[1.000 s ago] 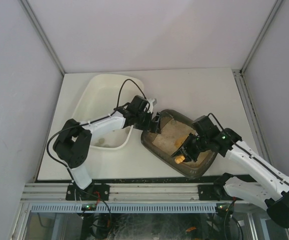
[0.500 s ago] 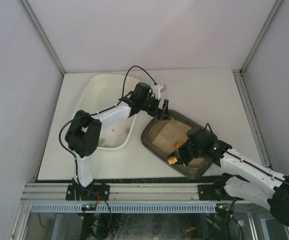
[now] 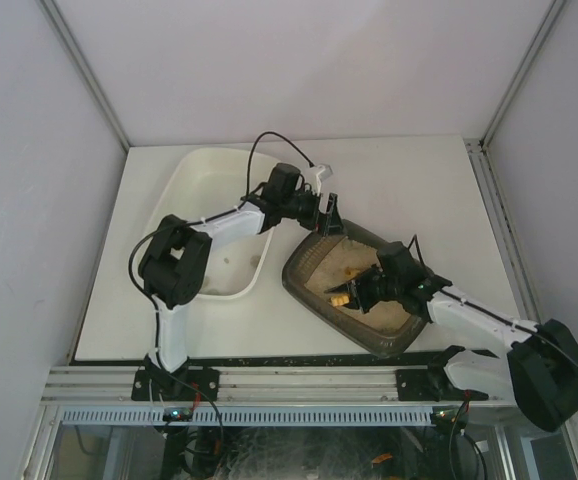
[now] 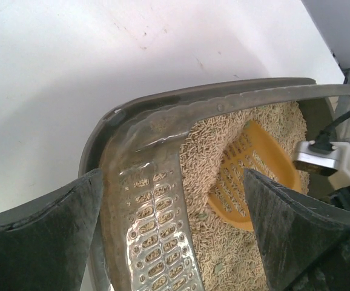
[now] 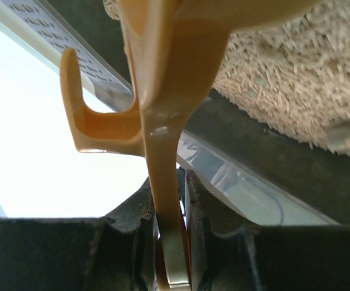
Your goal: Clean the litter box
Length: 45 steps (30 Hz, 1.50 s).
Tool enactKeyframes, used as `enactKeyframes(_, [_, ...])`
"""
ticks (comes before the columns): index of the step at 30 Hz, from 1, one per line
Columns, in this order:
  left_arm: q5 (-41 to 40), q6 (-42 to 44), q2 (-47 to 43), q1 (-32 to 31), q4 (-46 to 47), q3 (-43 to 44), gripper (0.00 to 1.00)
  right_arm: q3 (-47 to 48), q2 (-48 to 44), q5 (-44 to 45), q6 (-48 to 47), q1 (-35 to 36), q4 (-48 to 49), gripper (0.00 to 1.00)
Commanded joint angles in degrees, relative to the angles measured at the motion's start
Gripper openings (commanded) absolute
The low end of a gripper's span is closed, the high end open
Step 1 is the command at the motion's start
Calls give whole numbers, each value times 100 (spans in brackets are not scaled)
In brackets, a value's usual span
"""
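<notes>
At the left, the white tub [image 3: 207,178] is sitting just beside the litter box [image 3: 294,282], their rims close together. The left gripper [image 3: 327,218] is hanging at the box's far-left corner with its jaws spread wide and gripping nothing. In its wrist view the thick rim and the perforated inner wall are showing between the 2 fingers, though I cannot tell whether they are touching it.

The box is lying slantwise near the table's front edge, with pale pellet litter inside. The orange slotted scoop [image 3: 341,298] is resting its blade in the litter, and the right gripper [image 3: 367,292] is clamping tight on its thin handle.

I'd judge the scooping step is in hand. Next the scoop needs dragging through the pellets, lifting level and carrying left over both rims to the tub — likely with the left jaws closing on the rim to steady the box. Room is looking tight where the 2 arms are meeting, while bare table [image 3: 419,185] is showing beyond the box to the right.
</notes>
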Motion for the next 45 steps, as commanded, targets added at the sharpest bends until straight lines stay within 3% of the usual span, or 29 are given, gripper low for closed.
enactKeyframes(1, [369,-768,-303,-103,546,-456,100,72,573,-667,-379,-247,762,0])
enactKeyframes(14, [506,-1520,-1112,-114,1180,-2150,100,879,860,-1352,-3285,-1638,-1464,0])
enactKeyframes(23, [739,-1654,-1005,-127,1235,-2316,100,2337,1914,-1321,-5162,-2102,-3025,0])
enactKeyframes(36, [937,-1900,-786,-511,1431,-2428,100,3223,3012,-1629,-5972,-2125,-3398,0])
enactKeyframes(41, [861,-1792,-878,-523,1403,-2364,100,3209,2691,-1649,-6164,-1914,-4052,0])
enactKeyframes(45, [644,-1083,-1046,-465,759,-1903,100,3093,2136,-1632,-6123,-1806,-4575,0])
